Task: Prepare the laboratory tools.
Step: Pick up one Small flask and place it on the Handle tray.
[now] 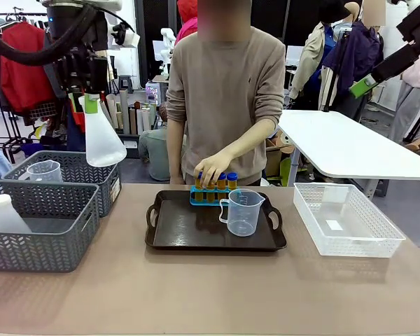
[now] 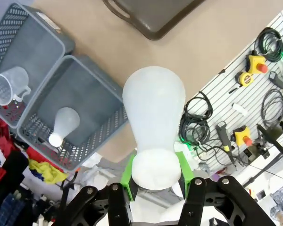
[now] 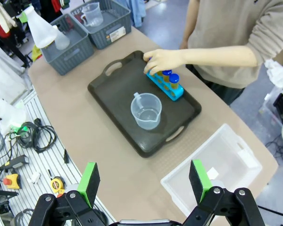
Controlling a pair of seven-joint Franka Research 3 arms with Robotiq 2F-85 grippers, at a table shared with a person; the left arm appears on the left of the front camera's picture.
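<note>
Left gripper [image 2: 156,173] clamps the translucent white conical flask [image 2: 153,106] above the tabletop's [image 1: 196,294] left edge; right gripper [image 3: 144,181] spread, empty. Next, likely: upright placement on the dark rectangular tray [image 1: 189,227].

The tray [image 1: 178,231] sits mid-worktop [image 1: 210,294]. The measuring beaker [image 1: 242,212] stands on its right front part; behind it, along the tray's far edge, is the rack [image 1: 208,199] of tubes [image 1: 217,183], with a person's hand [image 1: 211,168] on top. Right of the tray, apart from it, is the mesh basket [image 1: 350,210]. At left two baskets stand one behind the other: the near basket [image 1: 38,241] holds a second flask [image 1: 7,215], the far basket [image 1: 77,171] a second beaker [image 1: 44,171]. Above the worktop beside the near basket the conical flask [image 1: 101,143] hangs in the left gripper [image 1: 90,105].
</note>
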